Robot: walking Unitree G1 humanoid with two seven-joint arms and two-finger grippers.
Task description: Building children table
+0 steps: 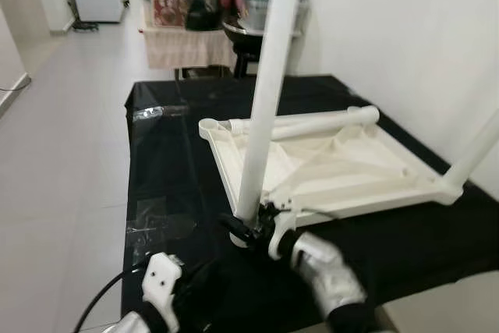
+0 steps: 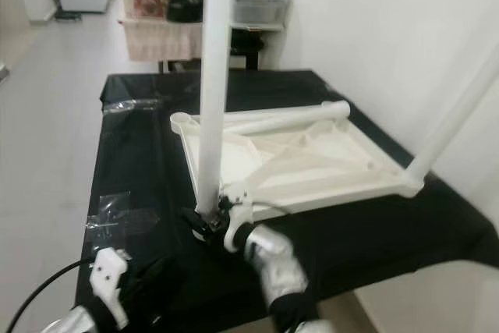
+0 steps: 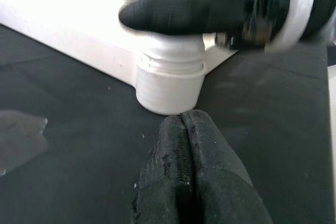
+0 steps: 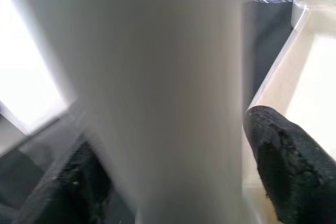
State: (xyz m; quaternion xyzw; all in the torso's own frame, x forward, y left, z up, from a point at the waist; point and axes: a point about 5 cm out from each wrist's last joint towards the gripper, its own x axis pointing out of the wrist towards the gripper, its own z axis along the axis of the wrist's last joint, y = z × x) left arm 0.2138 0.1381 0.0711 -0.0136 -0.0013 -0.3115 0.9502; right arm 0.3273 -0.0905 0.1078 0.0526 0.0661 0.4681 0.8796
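A white children's table top (image 1: pixel 351 165) lies upside down on a black-covered table (image 1: pixel 171 161). One white leg (image 1: pixel 265 99) stands upright in the near-left corner socket (image 3: pixel 169 85). My right gripper (image 1: pixel 251 229) is shut on that leg's base, with a black finger (image 4: pixel 283 161) on each side of the leg (image 4: pixel 157 77). A second leg (image 1: pixel 475 150) stands in the right corner. A third leg (image 1: pixel 312 124) lies across the far side of the top. My left gripper (image 3: pixel 184 124) is shut with nothing in it, low on the cloth just in front of the socket.
A white wall (image 1: pixel 405 29) runs close along the right of the table. Shelves with boxes and bins (image 1: pixel 195 5) stand behind its far end. Clear tape patches (image 1: pixel 160 220) shine on the cloth. Grey floor (image 1: pixel 62 138) opens to the left. A black cable (image 1: pixel 101 298) hangs at my left wrist.
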